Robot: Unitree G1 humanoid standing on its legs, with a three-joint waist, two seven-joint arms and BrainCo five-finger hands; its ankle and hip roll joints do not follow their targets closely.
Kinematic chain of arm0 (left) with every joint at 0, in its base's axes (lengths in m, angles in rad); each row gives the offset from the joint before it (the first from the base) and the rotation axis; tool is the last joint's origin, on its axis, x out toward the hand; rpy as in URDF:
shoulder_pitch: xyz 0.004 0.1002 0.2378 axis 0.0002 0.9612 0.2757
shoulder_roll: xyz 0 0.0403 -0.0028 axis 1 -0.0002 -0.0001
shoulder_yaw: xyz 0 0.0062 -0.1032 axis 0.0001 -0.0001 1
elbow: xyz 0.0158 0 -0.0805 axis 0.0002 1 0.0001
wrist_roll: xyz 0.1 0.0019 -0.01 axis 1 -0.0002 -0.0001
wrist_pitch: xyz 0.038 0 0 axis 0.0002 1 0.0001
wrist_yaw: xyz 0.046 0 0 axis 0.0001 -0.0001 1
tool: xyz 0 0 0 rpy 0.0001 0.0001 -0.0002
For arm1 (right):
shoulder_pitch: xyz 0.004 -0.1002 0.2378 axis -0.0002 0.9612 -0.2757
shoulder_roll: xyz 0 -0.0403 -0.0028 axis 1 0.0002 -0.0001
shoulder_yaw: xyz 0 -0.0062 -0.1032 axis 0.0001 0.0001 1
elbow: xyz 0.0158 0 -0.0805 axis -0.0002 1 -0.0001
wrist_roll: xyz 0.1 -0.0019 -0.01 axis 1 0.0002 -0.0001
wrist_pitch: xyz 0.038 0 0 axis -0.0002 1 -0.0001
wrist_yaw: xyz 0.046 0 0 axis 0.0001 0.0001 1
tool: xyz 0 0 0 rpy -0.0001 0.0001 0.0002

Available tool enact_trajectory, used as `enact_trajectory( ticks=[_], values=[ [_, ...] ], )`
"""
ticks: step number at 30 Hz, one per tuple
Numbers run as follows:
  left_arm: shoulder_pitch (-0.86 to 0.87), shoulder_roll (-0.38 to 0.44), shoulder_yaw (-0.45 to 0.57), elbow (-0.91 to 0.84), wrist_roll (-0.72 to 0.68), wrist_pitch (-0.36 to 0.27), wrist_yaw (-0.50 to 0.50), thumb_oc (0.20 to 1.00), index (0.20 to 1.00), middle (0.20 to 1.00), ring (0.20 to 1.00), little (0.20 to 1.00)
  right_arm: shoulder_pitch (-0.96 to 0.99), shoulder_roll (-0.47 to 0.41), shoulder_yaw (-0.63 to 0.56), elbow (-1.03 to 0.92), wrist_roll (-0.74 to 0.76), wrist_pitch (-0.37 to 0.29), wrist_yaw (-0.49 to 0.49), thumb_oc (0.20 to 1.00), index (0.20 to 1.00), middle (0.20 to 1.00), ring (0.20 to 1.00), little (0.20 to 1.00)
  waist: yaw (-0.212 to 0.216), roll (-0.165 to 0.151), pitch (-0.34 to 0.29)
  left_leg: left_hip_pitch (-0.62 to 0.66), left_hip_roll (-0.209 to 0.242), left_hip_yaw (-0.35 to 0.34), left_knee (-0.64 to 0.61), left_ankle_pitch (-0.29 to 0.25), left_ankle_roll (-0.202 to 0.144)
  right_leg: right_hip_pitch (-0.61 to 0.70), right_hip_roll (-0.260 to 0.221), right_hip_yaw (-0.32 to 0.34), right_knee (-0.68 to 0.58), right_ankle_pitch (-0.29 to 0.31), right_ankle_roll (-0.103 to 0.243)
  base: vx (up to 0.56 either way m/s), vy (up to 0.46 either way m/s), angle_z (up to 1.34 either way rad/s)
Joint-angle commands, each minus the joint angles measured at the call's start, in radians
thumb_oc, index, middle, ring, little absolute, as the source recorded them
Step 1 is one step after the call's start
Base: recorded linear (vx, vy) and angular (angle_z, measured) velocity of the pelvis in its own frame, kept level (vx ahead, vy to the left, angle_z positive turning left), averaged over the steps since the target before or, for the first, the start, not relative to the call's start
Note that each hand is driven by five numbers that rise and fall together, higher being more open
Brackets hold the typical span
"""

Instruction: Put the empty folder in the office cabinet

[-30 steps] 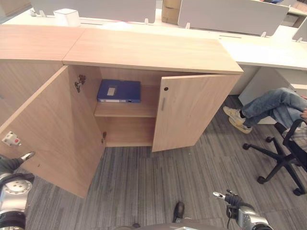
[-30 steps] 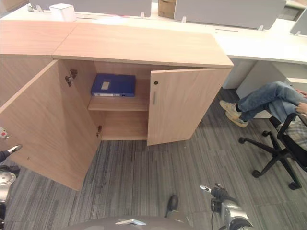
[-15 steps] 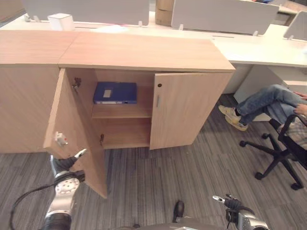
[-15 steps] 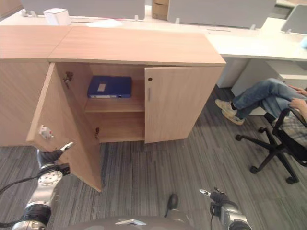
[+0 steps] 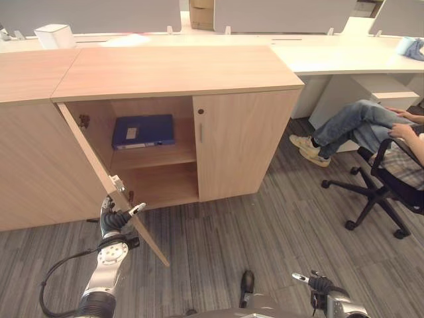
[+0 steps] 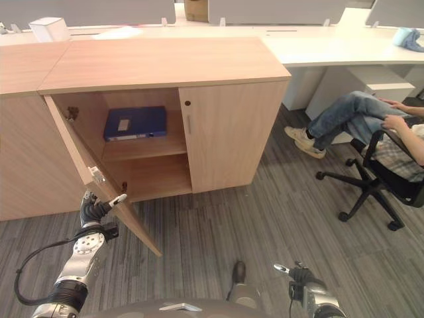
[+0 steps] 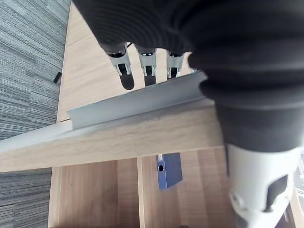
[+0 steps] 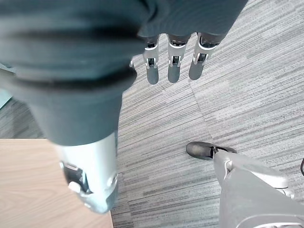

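A blue folder (image 5: 143, 130) lies flat on the upper shelf of the wooden office cabinet (image 5: 172, 69). The cabinet's left door (image 5: 99, 169) stands partly open, swung out over the floor. My left hand (image 5: 114, 218) is at that door's free edge; in the left wrist view its straight fingers (image 7: 147, 66) lie along the door's outer face, with the folder (image 7: 168, 170) visible past the edge. The right door (image 5: 242, 142) is closed. My right hand (image 5: 322, 288) hangs low by my side, its fingers (image 8: 173, 61) straight above the carpet, holding nothing.
A person (image 5: 371, 129) sits in a black office chair (image 5: 387, 192) to the right of the cabinet, legs stretched toward it. A white box (image 5: 54, 34) stands on the desk behind. Grey carpet (image 5: 265, 225) lies in front of the cabinet.
The left door has swung from wide open to partly open, with my left hand following its edge. The right door went from ajar to closed. The camera has shifted.
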Motion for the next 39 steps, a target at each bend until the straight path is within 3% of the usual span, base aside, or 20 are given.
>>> enact_trajectory(
  ticks=[1,6,13,17,23,39],
  values=[
    [-0.067,0.035,0.063,-0.031,0.096,-0.073,0.093,1.0,1.0,1.0,1.0,1.0,-0.029,-0.004,0.011,-0.171,-0.073,-0.075,-0.102,1.0,1.0,1.0,1.0,1.0,0.0,-0.015,-0.015,-0.01,-0.025,-0.006,-0.005,-0.094,-0.013,-0.122,-0.101,0.06,0.01,0.112,0.099,0.02,0.01,-0.05],
    [-0.054,0.023,0.075,-0.015,0.123,-0.083,0.131,1.0,1.0,1.0,1.0,1.0,0.022,-0.017,-0.009,-0.323,-0.145,-0.111,-0.173,1.0,1.0,1.0,1.0,1.0,-0.018,-0.008,-0.016,-0.008,-0.027,-0.003,-0.005,-0.097,-0.01,-0.125,-0.1,0.065,0.011,0.112,0.101,0.01,0.013,-0.04],
    [-0.069,-0.013,0.022,-0.022,-0.025,-0.093,0.02,1.0,1.0,1.0,1.0,1.0,0.025,-0.015,-0.003,-0.331,-0.186,-0.11,-0.182,1.0,1.0,1.0,1.0,1.0,-0.035,-0.001,-0.018,-0.006,-0.028,0.002,-0.005,-0.098,-0.009,-0.124,-0.098,0.072,0.009,0.112,0.101,0.0,0.004,-0.04],
    [-0.083,-0.067,-0.017,-0.021,-0.321,-0.059,-0.157,1.0,1.0,1.0,1.0,1.0,0.018,-0.014,-0.004,-0.322,-0.204,-0.095,-0.161,1.0,1.0,1.0,1.0,1.0,-0.05,0.007,-0.026,-0.002,-0.031,0.012,-0.005,-0.099,-0.006,-0.126,-0.094,0.081,0.008,0.115,0.1,0.0,0.005,-0.02],
    [-0.114,-0.138,-0.094,-0.044,-0.507,-0.019,-0.277,1.0,1.0,1.0,1.0,1.0,0.012,-0.001,0.011,-0.319,-0.214,-0.089,-0.146,1.0,1.0,1.0,1.0,1.0,-0.065,0.007,-0.032,0.003,-0.031,0.02,-0.005,-0.103,-0.004,-0.127,-0.087,0.094,0.009,0.116,0.099,0.0,0.001,-0.02],
    [-0.156,-0.207,-0.199,-0.077,-0.679,0.028,-0.378,1.0,1.0,1.0,1.0,1.0,-0.001,0.013,0.041,-0.306,-0.217,-0.093,-0.139,1.0,1.0,1.0,1.0,1.0,-0.077,0.009,-0.04,0.01,-0.032,0.021,-0.005,-0.108,-0.001,-0.131,-0.083,0.107,0.013,0.108,0.096,0.0,-0.001,-0.03]
  ],
)
